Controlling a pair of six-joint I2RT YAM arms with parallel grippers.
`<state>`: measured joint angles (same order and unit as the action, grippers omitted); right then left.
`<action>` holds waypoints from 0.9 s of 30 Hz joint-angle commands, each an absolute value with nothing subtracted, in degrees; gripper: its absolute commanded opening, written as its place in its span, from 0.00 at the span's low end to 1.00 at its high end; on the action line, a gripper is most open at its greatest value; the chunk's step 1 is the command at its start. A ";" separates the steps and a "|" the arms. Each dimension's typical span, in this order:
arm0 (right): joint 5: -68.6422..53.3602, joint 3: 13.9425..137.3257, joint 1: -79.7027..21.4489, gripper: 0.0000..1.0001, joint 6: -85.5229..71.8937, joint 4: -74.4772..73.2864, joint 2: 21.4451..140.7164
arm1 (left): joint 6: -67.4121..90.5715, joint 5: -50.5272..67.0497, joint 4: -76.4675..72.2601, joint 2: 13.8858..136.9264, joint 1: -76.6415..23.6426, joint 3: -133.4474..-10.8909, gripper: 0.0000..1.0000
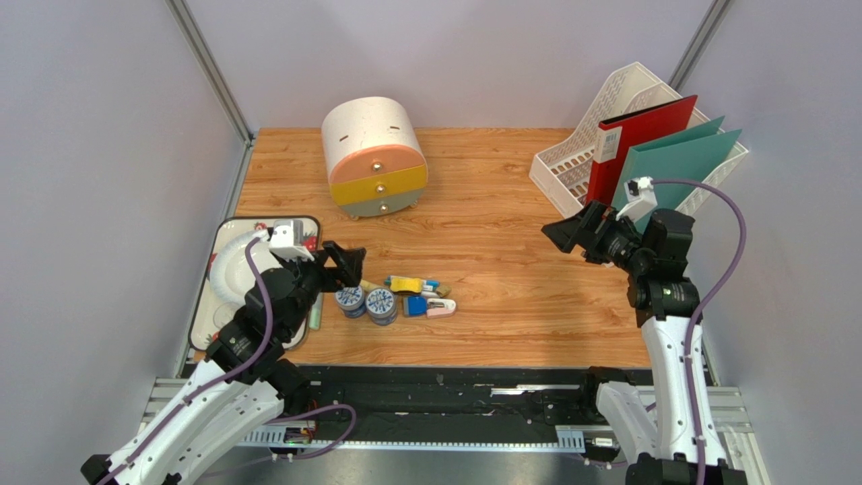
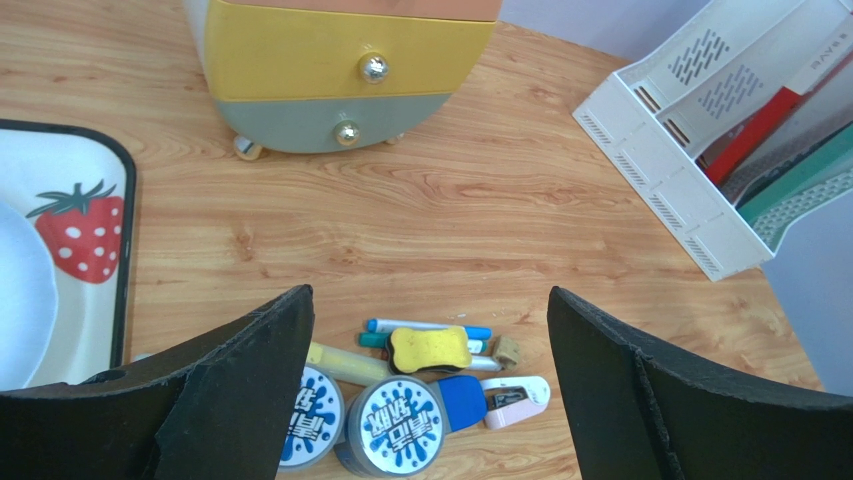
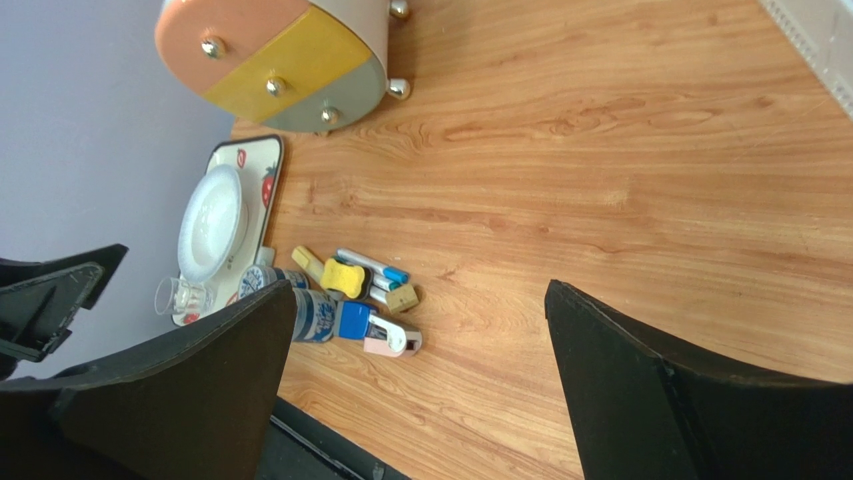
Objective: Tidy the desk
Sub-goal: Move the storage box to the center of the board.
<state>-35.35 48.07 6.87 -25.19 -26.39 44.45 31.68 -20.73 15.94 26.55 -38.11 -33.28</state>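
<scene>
table (image 1: 506, 243): light wood-grain top, fills the middle of the top view, metal rail along the near edge, arm bases bolted there

left gripper (image 1: 347, 265): jaws spread wide, nothing between them; sits over the left-front part of the table, between the strawberry-print tray (image 1: 205, 303) and the clutter pile; its wrist view looks forward over that pile

right gripper (image 1: 567, 228): also spread wide and empty; held up over the right side of the table, just in front of the white file rack (image 1: 567, 167), pointing left

back left-centre: round-fronted drawer unit (image 1: 374, 157), three drawers peach / yellow / grey, metal knobs, all closed; well apart from the pile

back right: file rack holds a red folder (image 1: 648, 136) and teal folders (image 1: 683, 162), standing tilted

tray is at the left edge of the table, carrying a white plate (image 1: 231, 275); right wrist view shows a clear glass (image 3: 178, 296) at the tray's near end

pile, front-centre, all touching or just beside each other: two round containers with blue-and-white labels (image 1: 366, 301) side by side; yellow bone-shaped eraser (image 2: 429, 348) lying on blue-capped markers (image 2: 425, 327); yellow highlighter (image 2: 345, 364) beside the containers; blue block (image 2: 460, 401) touching a pink-and-white item (image 2: 516, 398); small tan cube (image 2: 508, 349) at the right end; can't tell what the pink item is
</scene>
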 commanded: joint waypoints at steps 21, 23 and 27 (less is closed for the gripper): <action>-24.34 69.51 -15.38 0.99 -25.13 -21.10 79.35 | 25.40 -5.29 21.18 52.63 -23.04 -60.80 0.97; -24.61 71.18 -15.73 0.99 -27.15 -17.50 82.95 | 25.23 -3.78 19.61 55.79 -19.79 -62.31 0.97; -26.19 76.01 -16.43 1.00 -31.72 -10.82 89.28 | 26.10 1.92 15.65 61.07 -13.99 -65.82 0.97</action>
